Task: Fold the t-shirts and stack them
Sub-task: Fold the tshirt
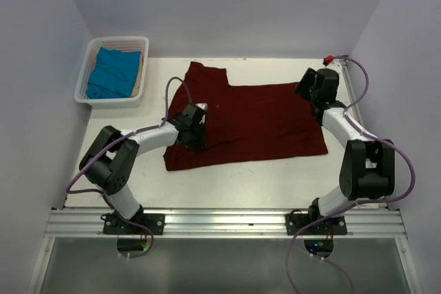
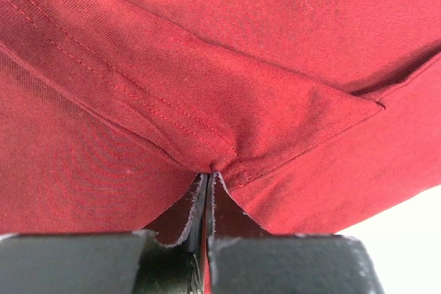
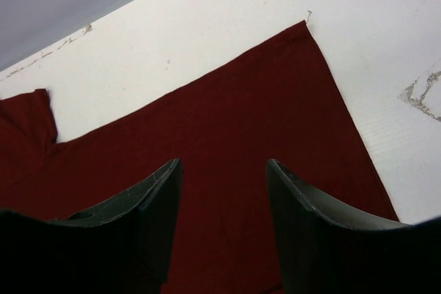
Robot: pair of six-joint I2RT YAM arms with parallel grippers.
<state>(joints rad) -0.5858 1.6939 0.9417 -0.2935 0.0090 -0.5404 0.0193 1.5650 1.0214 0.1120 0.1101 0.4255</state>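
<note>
The left pincer (image 1: 193, 126) is closed tight on a pinch of the red t-shirt (image 1: 265, 118). In the left wrist view its two fingers meet with no gap, and a stitched seam of the red t-shirt (image 2: 275, 39) gathers into a pucker right at the left pincer (image 2: 208, 185). Folds fan away from that point to both sides. The right pincer (image 1: 308, 87) stands half open and holds nothing. Seen from its own wrist, the right pincer (image 3: 224, 166) hangs above the cloth with flat fabric showing between its jaws. The tips do not touch the cloth.

The red t-shirt (image 3: 227, 115) lies spread on the table (image 1: 241, 180), about in the middle, long side running left to right. One sleeve points toward the far left, and the straight edge is on the right. Its far right corner lies flat on the table (image 3: 207, 25), just beyond the open right pincer. The left pincer grips the shirt at its left part, below the sleeve, where the cloth is rumpled.

Well apart, in the far left corner, stands a white basket (image 1: 110, 101). In it lies a folded blue t-shirt (image 1: 114, 72), with a strip of tan cloth (image 1: 140, 74) showing along its right side.
</note>
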